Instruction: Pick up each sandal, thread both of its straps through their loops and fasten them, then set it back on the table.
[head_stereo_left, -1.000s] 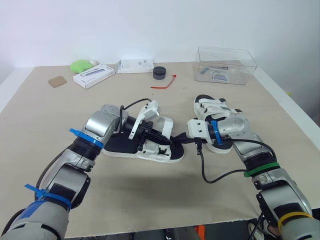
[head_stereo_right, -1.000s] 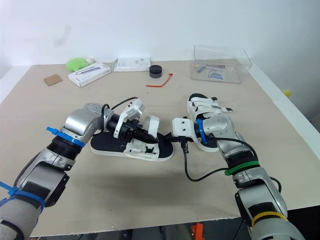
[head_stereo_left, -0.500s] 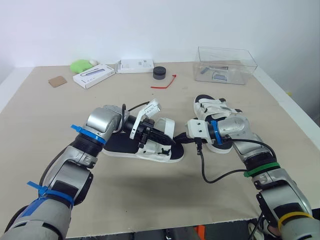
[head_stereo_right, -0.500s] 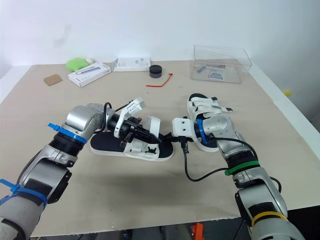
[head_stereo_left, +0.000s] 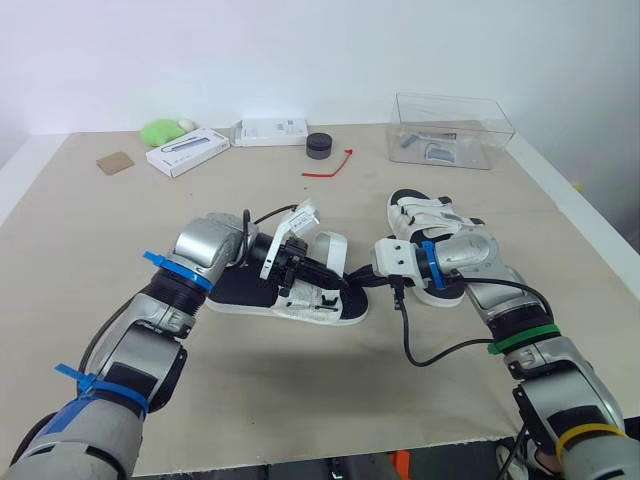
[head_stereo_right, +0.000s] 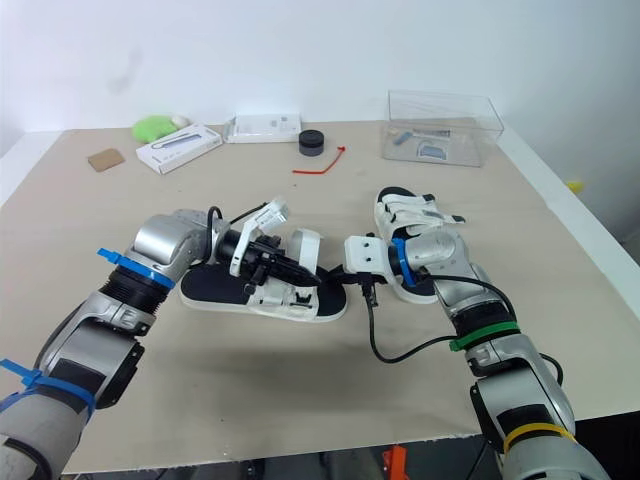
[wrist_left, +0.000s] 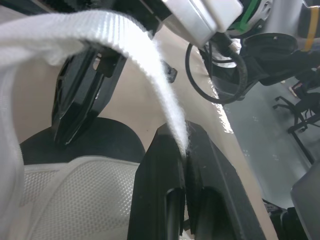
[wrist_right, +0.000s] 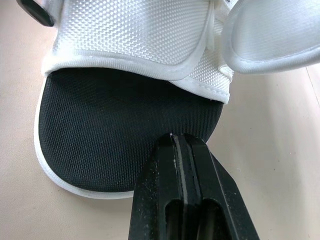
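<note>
Centrally on table (head_stereo_left: 90, 240) – sandal (head_stereo_left: 236, 287), flat, sole down. Above sandal's midfoot: left gripper (wrist_left: 184, 145), clamped on white strap (wrist_left: 142, 50), strap arched up from fingertips. At sandal's black sole end: right gripper (wrist_right: 179, 141), fingers pressed together, nothing between – tips over sole. Just beyond that end: second sandal (head_stereo_left: 424, 214).

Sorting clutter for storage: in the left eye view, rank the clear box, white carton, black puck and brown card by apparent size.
1. clear box
2. white carton
3. brown card and black puck: these look alike, so I won't rank them.
All sit similarly far back.
</note>
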